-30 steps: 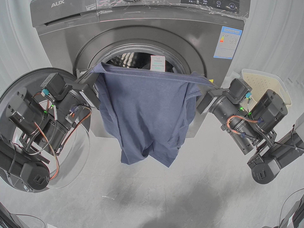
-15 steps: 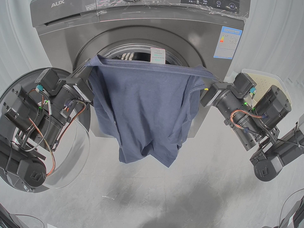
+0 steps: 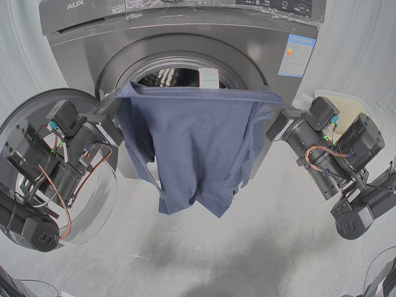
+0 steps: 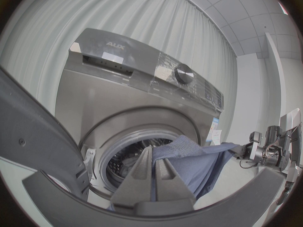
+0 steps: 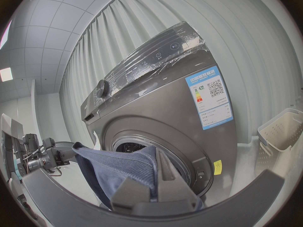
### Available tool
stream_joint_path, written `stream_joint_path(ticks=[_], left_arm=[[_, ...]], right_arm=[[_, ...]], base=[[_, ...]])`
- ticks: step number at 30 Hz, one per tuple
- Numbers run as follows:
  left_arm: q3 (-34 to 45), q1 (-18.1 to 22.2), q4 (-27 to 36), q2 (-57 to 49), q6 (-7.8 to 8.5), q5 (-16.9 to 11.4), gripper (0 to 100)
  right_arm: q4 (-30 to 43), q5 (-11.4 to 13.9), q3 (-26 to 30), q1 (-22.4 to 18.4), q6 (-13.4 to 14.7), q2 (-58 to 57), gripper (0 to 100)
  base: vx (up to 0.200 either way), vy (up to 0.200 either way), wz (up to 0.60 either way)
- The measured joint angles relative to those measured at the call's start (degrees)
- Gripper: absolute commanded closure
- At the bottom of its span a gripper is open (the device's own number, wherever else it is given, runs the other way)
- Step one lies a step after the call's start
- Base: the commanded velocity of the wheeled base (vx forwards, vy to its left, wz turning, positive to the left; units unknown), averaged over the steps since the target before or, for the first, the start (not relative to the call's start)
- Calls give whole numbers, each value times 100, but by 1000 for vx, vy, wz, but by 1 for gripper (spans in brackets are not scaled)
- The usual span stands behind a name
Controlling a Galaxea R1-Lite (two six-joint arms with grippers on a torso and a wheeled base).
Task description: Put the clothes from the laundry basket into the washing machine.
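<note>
Your left gripper (image 4: pixel 153 155) has its two fingers pressed together on one top corner of the navy blue cotton T-shirt (image 3: pixel 194 145); the ribbed edge of the cloth stands up between them. Your right gripper (image 5: pixel 154 174) is likewise clamped on the opposite top corner, with dark fabric bunched between its fingers.

Between the two grips the shirt's upper edge is pulled taut and runs nearly level across the front of the round drum opening (image 3: pixel 165 77). A small white sewn-in label (image 3: pixel 208 78) sticks up from that edge near its middle. Below the edge, the body of the shirt hangs free in folds in front of the dark grey front-loading washing machine (image 3: pixel 185 34), and its lowest point is clear of the pale grey floor (image 3: pixel 206 252). No part of the shirt is inside the drum.

The machine's round glass-centred door (image 3: pixel 41 100) stands swung open on your left, behind the left arm. On your right, beside the machine and behind the right arm, sits the cream perforated plastic laundry basket (image 3: pixel 350 104). A blue rectangular sticker (image 3: pixel 297 55) is on the machine's front panel, upper right.
</note>
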Motion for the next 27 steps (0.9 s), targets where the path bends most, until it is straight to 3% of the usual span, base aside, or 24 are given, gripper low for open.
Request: stream_joint_path(ticks=[12, 17, 21, 27], left_arm=[[400, 5, 27, -171, 29, -162, 100], [414, -5, 50, -179, 295, -252, 100], [332, 35, 28, -138, 312, -438, 100], [251, 66, 28, -130, 321, -503, 100]], right_arm=[[39, 15, 152, 22, -27, -16, 100], [41, 4, 183, 88, -27, -91, 100], [52, 0, 113, 143, -29, -138, 100], [20, 37, 91, 165, -82, -69, 100]], base=[[0, 0, 0], [0, 0, 0], [0, 0, 0], [0, 0, 0]])
